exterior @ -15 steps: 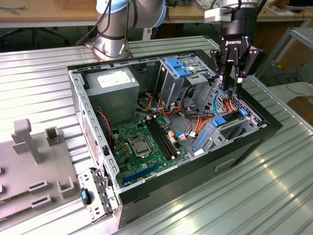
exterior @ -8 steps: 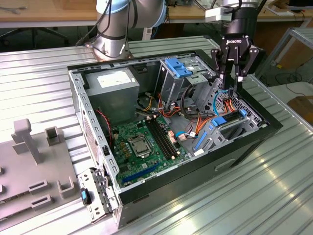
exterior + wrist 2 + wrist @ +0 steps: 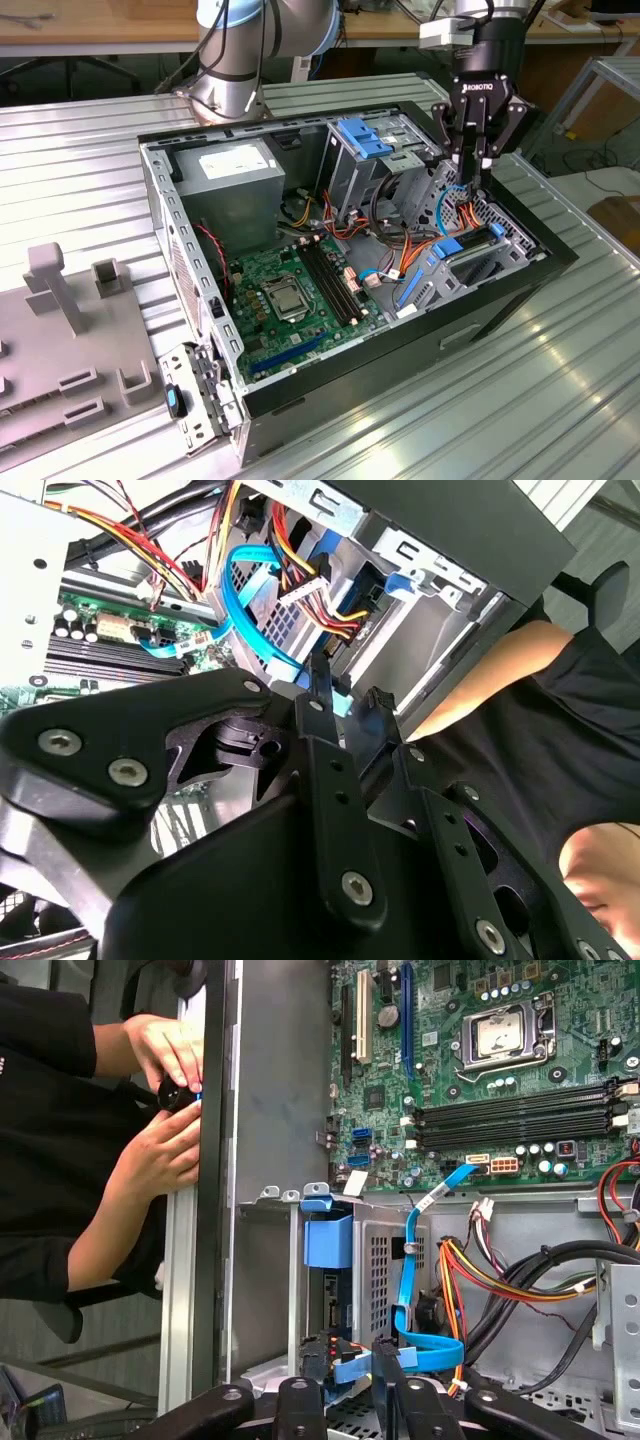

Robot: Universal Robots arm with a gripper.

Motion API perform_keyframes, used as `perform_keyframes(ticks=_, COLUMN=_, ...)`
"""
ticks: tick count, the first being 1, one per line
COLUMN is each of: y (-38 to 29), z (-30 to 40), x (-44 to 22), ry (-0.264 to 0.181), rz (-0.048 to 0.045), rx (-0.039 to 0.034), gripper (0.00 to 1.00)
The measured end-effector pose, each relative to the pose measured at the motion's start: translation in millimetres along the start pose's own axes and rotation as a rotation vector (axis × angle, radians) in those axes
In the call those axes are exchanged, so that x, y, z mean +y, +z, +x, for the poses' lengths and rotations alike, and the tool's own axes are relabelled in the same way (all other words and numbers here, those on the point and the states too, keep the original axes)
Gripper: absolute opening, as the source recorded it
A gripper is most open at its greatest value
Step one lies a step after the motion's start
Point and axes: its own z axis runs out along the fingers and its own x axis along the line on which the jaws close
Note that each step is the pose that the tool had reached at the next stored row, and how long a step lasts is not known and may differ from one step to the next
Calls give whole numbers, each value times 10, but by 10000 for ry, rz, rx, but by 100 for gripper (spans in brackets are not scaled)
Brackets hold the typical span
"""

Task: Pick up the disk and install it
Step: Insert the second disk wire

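My gripper [image 3: 478, 172] hangs over the drive cage [image 3: 478, 212] at the end of the open computer case on the exterior view's right. In both wrist views its black fingers [image 3: 300, 1405] stand a narrow gap apart. The disk [image 3: 336, 1310] stands on edge in the cage below. I see it as a thin dark slab with a blue rail [image 3: 340, 696]. It runs down into the cage slot beside the perforated cage wall [image 3: 376, 1275], just past the blue latch [image 3: 328, 1240]. The gripper [image 3: 350, 695] is part open and clear of the disk, most of which the cage hides.
A blue data cable [image 3: 410, 1270] and bundled coloured wires [image 3: 500, 1270] crowd the cage. The motherboard [image 3: 290, 290] and power-supply box [image 3: 235, 165] fill the rest of the case. A person's hands [image 3: 160, 1110] work at the case's outer edge. A grey fixture plate [image 3: 60, 350] lies at the exterior view's left.
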Motion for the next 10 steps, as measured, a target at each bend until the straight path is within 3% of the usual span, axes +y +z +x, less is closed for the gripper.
perform_keyframes(ticks=7, y=29, z=-19, x=-5, ry=-1, rz=1, rx=0, gripper=33)
perform_keyframes(ticks=8, y=33, z=-22, x=-6, ry=0, rz=0, rx=-1, gripper=31)
perform_keyframes(ticks=10, y=40, z=-27, x=-8, ry=0, rz=0, rx=-1, gripper=17)
